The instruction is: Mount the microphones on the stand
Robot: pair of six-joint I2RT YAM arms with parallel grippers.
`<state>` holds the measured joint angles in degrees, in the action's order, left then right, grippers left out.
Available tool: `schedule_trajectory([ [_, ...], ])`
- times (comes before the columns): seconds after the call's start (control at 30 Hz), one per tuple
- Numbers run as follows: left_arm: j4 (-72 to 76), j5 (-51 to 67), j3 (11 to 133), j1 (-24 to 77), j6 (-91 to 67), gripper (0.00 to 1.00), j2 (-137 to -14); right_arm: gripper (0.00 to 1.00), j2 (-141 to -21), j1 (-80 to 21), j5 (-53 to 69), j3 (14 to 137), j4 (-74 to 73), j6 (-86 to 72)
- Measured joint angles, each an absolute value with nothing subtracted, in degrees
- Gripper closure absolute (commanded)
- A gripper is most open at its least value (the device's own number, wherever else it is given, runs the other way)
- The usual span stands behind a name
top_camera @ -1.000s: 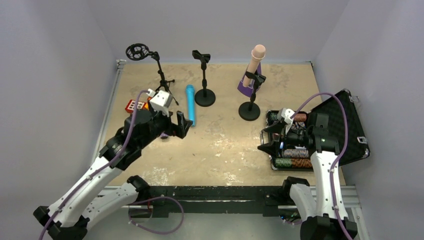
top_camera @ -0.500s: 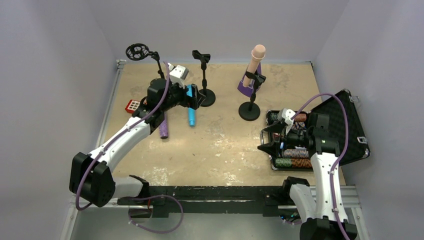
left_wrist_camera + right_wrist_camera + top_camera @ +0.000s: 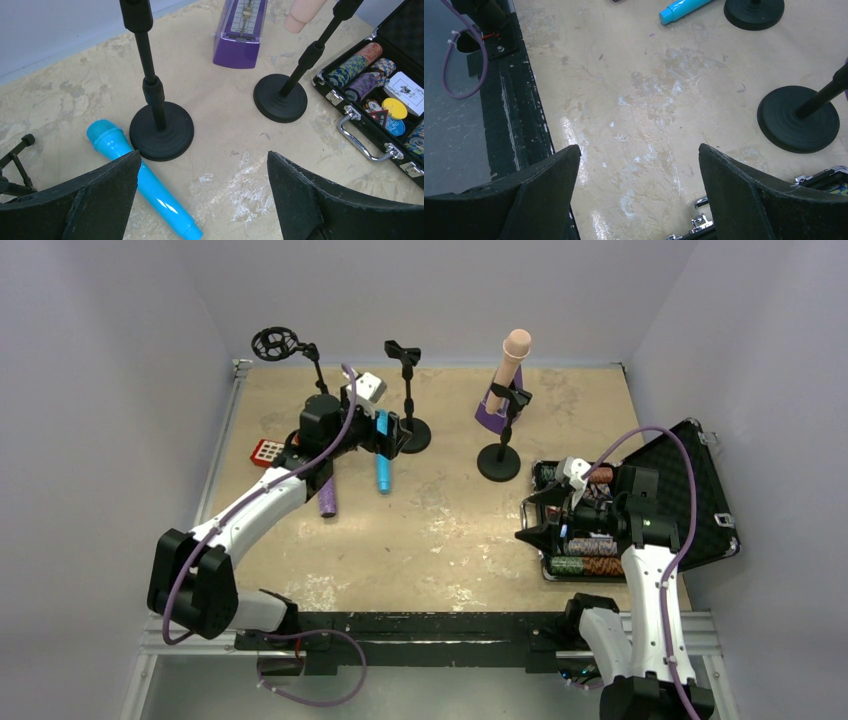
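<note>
The sky-blue microphone [image 3: 382, 470] lies on the table next to the middle stand's base [image 3: 411, 435]. In the left wrist view the blue microphone [image 3: 142, 182] runs under my left finger. My left gripper [image 3: 390, 438] hovers over its handle, open and empty [image 3: 203, 155]. The glittery purple microphone [image 3: 327, 496] lies to the left of the blue one. The pale pink microphone [image 3: 512, 355] stands clipped in the right stand [image 3: 499, 462]. My right gripper [image 3: 535, 516] is open and empty [image 3: 639, 147] beside the case.
A tripod stand with a ring holder [image 3: 276, 342] stands at the back left. A purple metronome [image 3: 489, 412] sits behind the right stand. An open black case of poker chips [image 3: 680, 490] lies at the right. A red-and-white item [image 3: 267, 451] lies at the left.
My left arm has swung from the front left toward the back, bringing its gripper over the blue microphone and uncovering the purple one. The right arm has not moved.
</note>
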<state>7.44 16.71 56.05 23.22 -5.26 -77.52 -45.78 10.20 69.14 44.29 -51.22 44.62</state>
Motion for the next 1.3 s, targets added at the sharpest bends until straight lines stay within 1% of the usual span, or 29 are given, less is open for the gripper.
schedule_trajectory([
  [0.47,8.12,18.74,56.05,23.11,-3.09,0.0,-79.05,0.08,-46.5,10.2,69.14,44.29,-51.2,44.6],
  [0.83,8.12,20.51,56.05,22.94,-1.69,0.0,-76.9,0.08,-46.48,10.2,69.14,44.29,-51.2,44.62],
  [1.3,7.46,23.49,56.66,22.9,4.43,0.0,-76.82,0.08,-46.5,10.2,69.14,44.29,-51.2,44.64],
])
